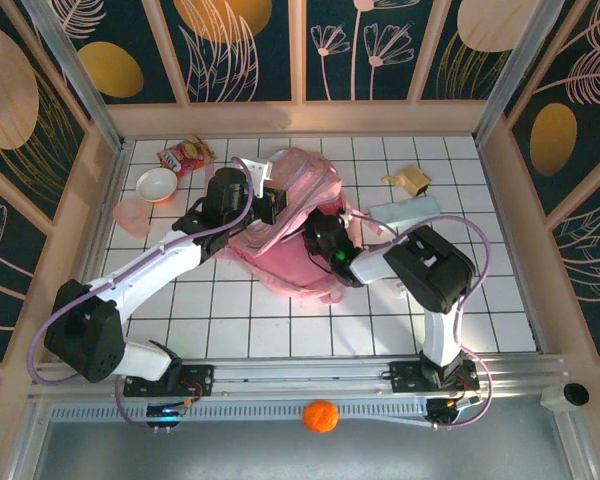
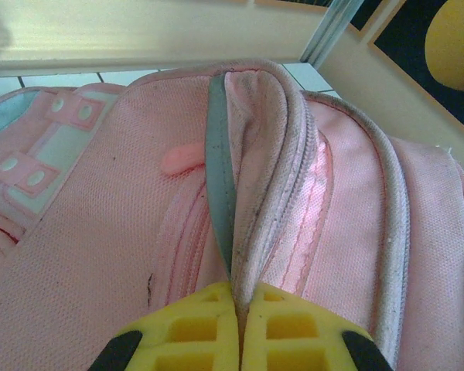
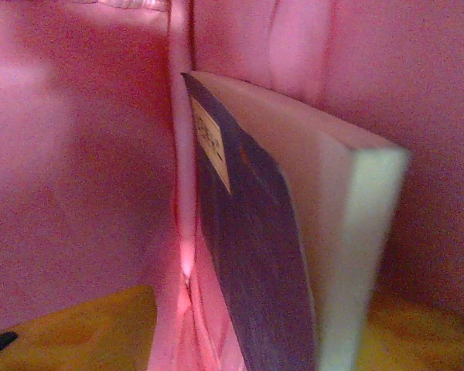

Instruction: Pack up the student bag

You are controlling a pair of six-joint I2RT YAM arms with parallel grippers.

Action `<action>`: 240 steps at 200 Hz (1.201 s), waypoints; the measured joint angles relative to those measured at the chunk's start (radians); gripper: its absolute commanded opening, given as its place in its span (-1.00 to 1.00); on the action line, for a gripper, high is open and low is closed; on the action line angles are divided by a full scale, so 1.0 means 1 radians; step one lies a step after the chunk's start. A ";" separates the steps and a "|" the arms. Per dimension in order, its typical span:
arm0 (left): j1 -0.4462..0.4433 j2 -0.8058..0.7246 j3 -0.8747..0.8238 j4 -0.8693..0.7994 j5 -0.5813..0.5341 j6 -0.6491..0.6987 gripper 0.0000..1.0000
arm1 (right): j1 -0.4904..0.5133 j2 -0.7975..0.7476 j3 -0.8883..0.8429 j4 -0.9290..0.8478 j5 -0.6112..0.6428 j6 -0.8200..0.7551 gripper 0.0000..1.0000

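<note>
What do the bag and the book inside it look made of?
The student bag: woven pink fabric, matte; weave grain and stitched seams show. The book: likely paper pages, pale block edge visible, under a dark, dull card cover with a label.

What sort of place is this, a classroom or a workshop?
Probably a robot test booth: a left arm and a right arm bolted to a metal rail at the edge of a white gridded table, boxed in by patterned panels, working on a pink student bag.
</note>
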 measured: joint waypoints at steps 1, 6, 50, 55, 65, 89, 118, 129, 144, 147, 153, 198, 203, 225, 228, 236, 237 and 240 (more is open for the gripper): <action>0.000 0.000 0.000 0.000 0.000 0.000 -1.00 | 0.002 -0.006 -0.006 -0.003 0.000 0.000 0.20; 0.000 0.000 0.000 0.000 -0.001 0.003 -1.00 | 0.006 -0.025 -0.025 -0.012 0.000 0.000 0.20; -0.002 0.000 -0.001 0.000 -0.015 0.018 -1.00 | 0.066 -0.224 -0.198 -0.103 -0.001 -0.010 0.19; -0.002 0.000 -0.002 0.000 -0.016 0.020 -1.00 | 0.072 -0.253 -0.216 -0.122 0.000 -0.017 0.19; -0.002 -0.001 -0.008 0.007 -0.016 0.030 -1.00 | 0.085 -0.323 -0.246 -0.172 0.002 -0.046 0.17; -0.008 -0.005 -0.047 0.052 0.008 0.066 -1.00 | 0.126 -0.534 -0.262 -0.360 0.061 -0.108 0.17; -0.043 0.001 -0.134 0.111 0.068 0.159 -1.00 | 0.199 -0.814 -0.255 -0.645 0.198 -0.167 0.16; -0.069 0.024 -0.159 0.112 0.072 0.213 -1.00 | 0.201 -0.886 -0.255 -0.723 0.237 -0.194 0.16; -0.116 0.095 -0.168 0.111 0.067 0.277 -1.00 | 0.199 -0.955 -0.255 -0.808 0.280 -0.247 0.15; -0.124 0.112 -0.168 0.111 0.067 0.286 -1.00 | 0.199 -0.964 -0.255 -0.821 0.286 -0.254 0.15; -0.138 0.146 -0.168 0.112 0.067 0.298 -1.00 | 0.199 -0.982 -0.255 -0.843 0.295 -0.276 0.15; -0.187 0.321 -0.164 0.138 0.069 0.332 -0.70 | 0.199 -1.056 -0.255 -0.958 0.327 -0.449 0.14; -0.188 0.322 -0.163 0.139 0.071 0.334 -0.51 | 0.199 -1.061 -0.254 -0.965 0.328 -0.474 0.14; -0.188 0.304 -0.161 0.140 0.076 0.312 0.09 | 0.199 -1.069 -0.246 -0.972 0.326 -0.612 0.16; -0.188 0.298 -0.161 0.138 0.076 0.298 0.14 | 0.199 -1.069 -0.243 -0.972 0.326 -0.631 0.16; -0.188 0.272 -0.161 0.135 0.075 0.284 0.24 | 0.199 -1.069 -0.237 -0.967 0.320 -0.702 0.16; -0.187 0.266 -0.161 0.134 0.075 0.287 0.25 | 0.199 -1.069 -0.236 -0.967 0.320 -0.710 0.16; -0.184 0.256 -0.161 0.134 0.077 0.274 0.28 | 0.199 -1.069 -0.233 -0.964 0.313 -0.748 0.17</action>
